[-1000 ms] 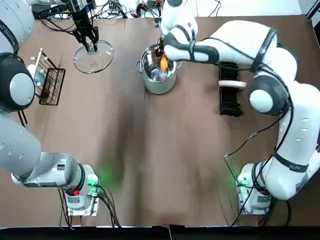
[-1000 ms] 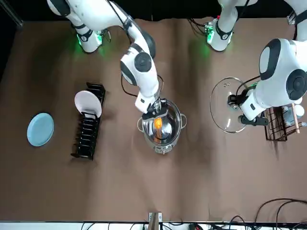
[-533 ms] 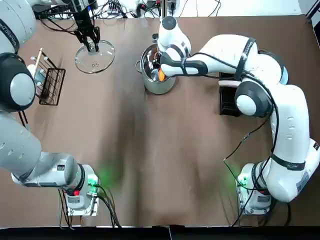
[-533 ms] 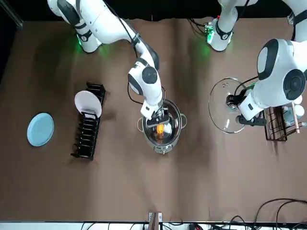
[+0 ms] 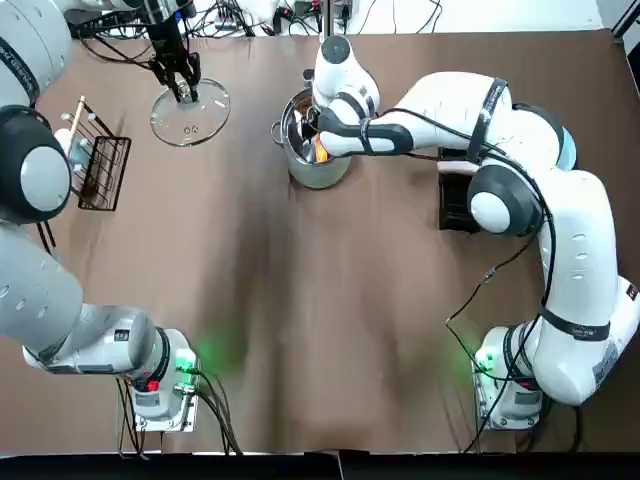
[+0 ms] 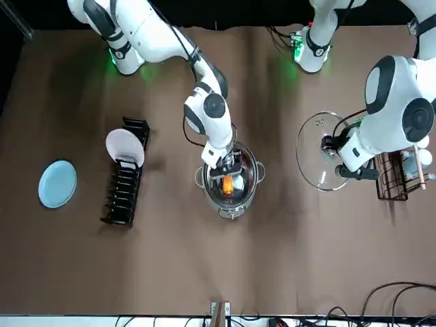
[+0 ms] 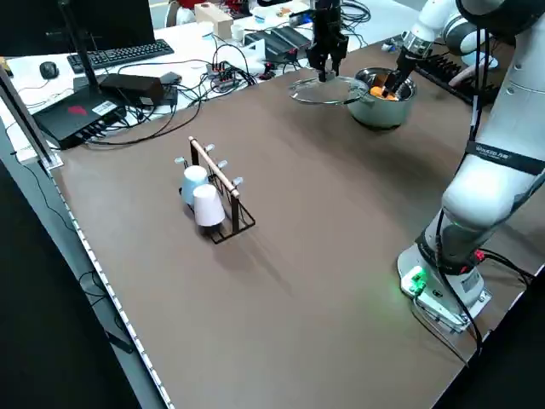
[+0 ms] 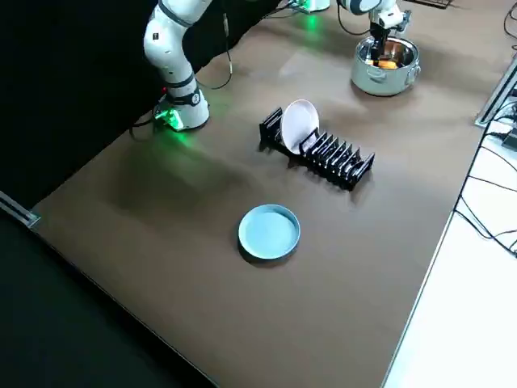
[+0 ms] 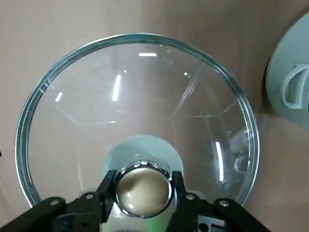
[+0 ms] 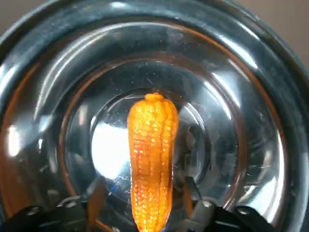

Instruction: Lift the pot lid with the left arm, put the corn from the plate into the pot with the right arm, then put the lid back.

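The brown table (image 5: 330,300) carried a steel pot (image 5: 318,172) at its far middle. The corn (image 10: 152,159) lay inside the pot. The right gripper (image 6: 227,170) reached down into the pot, its fingers spread to either side of the corn and clear of it. Near the pot, on the robot's left, the left gripper (image 5: 181,90) was clamped on the knob (image 9: 143,189) of the glass lid (image 9: 140,96). The blue plate (image 8: 269,232) sat well apart, beyond the dish rack (image 8: 331,158).

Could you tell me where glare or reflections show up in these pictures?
Right wrist view: the pot mirrors the corn in orange streaks, with bright highlights. Left wrist view: white glints streak the lid. Top view: green glow on the table.
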Motion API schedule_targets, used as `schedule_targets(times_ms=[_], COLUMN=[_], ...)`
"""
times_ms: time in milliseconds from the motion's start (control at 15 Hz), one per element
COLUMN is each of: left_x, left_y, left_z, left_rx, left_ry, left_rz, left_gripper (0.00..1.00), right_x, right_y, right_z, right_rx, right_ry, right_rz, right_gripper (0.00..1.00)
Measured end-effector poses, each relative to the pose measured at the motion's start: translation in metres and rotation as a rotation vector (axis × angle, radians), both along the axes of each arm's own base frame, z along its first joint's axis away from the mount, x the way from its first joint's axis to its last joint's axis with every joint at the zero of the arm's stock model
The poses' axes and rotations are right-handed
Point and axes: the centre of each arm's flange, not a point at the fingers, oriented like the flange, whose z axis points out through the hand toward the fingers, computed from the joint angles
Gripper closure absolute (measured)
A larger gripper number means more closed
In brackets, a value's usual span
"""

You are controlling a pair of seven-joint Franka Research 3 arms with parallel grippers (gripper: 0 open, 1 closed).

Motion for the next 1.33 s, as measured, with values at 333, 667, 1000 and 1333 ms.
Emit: schedule_targets(times_ms=[333, 667, 1000, 1333], left_x=[0.001, 0.007, -0.010, -0.030], left_y=[0.000, -0.029, -0.153, -0.261], left_z=[-0.003, 0.013, 0.029, 0.012], left_rx=[-0.001, -0.052, -0.055, 0.016], left_ry=[0.004, -0.061, -0.200, -0.275], left_rz=[0.001, 0.037, 0.167, 0.241], left_gripper=[0.49, 0.49, 0.49, 0.49], right_x=[0.019, 0.041, 0.086, 0.111], right_y=[-0.009, -0.070, -0.183, -0.363], right_z=[0.063, 0.149, 0.210, 0.278], right_rx=[0.034, -0.063, -0.128, -0.078], right_ry=[-0.050, -0.032, -0.023, 0.104], right_rz=[-0.053, -0.042, 0.033, 0.152], right_gripper=[0.00, 0.04, 0.04, 0.00])
